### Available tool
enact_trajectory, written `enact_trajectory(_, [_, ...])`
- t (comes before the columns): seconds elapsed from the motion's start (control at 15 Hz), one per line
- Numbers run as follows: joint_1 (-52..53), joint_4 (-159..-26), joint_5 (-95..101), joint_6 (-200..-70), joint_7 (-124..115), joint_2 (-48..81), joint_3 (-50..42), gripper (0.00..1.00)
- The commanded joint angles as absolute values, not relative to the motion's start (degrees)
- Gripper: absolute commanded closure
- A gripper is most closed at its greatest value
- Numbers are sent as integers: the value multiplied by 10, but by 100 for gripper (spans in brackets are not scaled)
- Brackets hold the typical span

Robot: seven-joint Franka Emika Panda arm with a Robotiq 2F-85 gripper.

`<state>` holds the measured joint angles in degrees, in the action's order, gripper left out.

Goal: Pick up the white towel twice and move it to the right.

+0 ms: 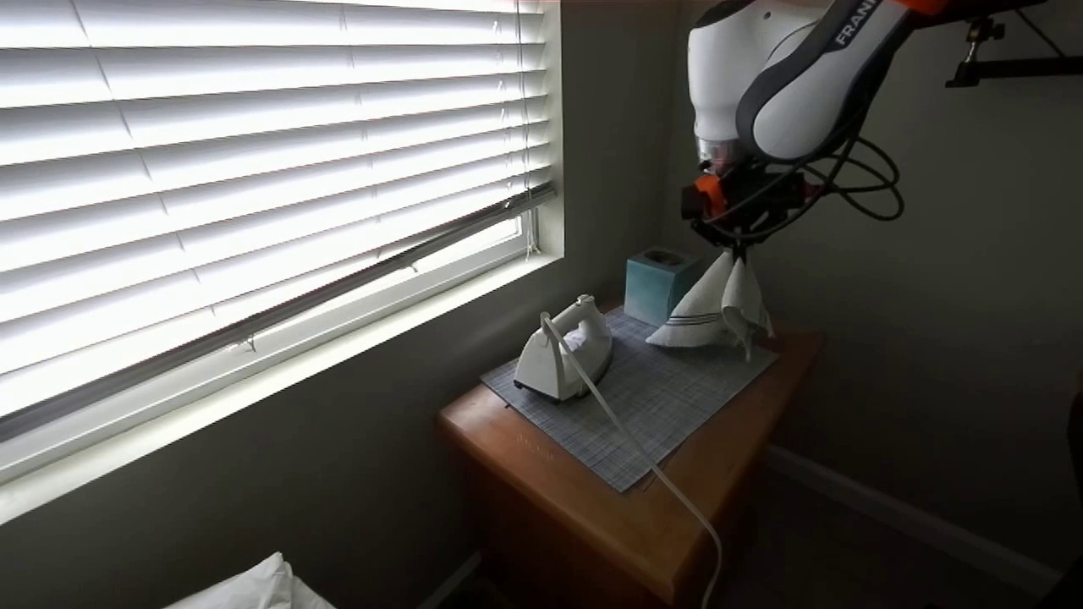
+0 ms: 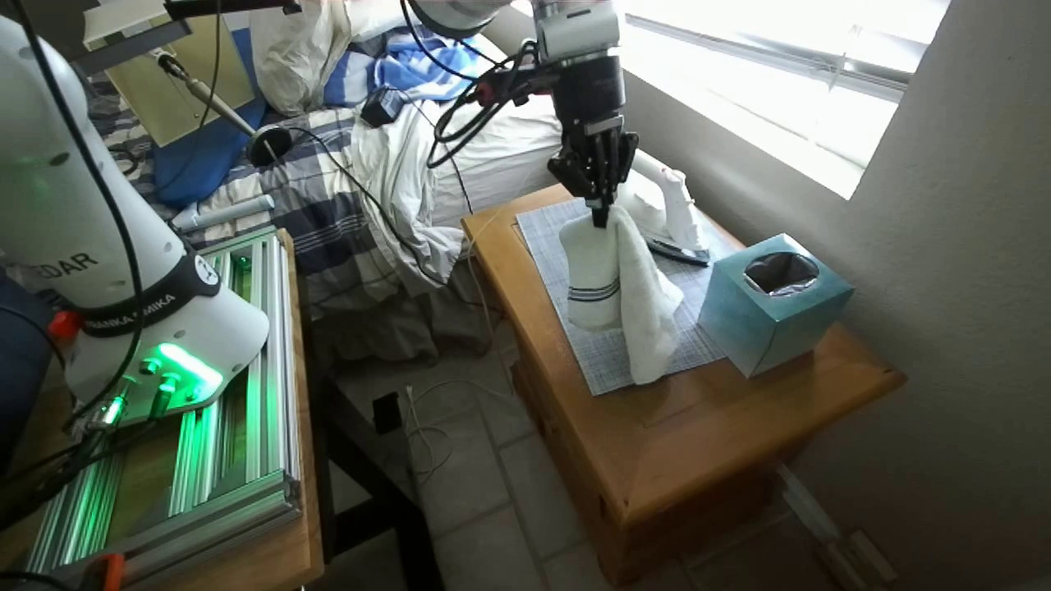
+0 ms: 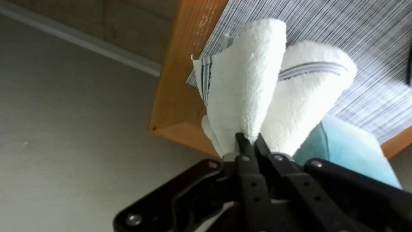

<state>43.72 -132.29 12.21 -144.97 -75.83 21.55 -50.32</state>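
Obstacles near towel [image 2: 647, 295]: tissue box [image 2: 759, 320], iron [image 1: 541, 365]

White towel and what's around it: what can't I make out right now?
White towel: the pinched part is hidden by the hand, wrist view.
Iron: partly behind the towel, in an exterior view.
Cord: cut off by the bottom edge, in an exterior view.
Dark shape: cut off by the right edge, wrist view.
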Motion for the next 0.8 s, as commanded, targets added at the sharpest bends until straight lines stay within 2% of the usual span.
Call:
enact_trajectory(0.0, [490,-1328,262,-1362,-894,170,-562,99])
enact_trajectory(0.13, [493,-1324,312,-1303,-934,155,-554,99])
enact_trajectory(0.33, [454,-1322,358,-1224,-948,134,-483,99])
enact_trajectory(0.73, [301,-1298,361,-1133,-885,159,-238,99])
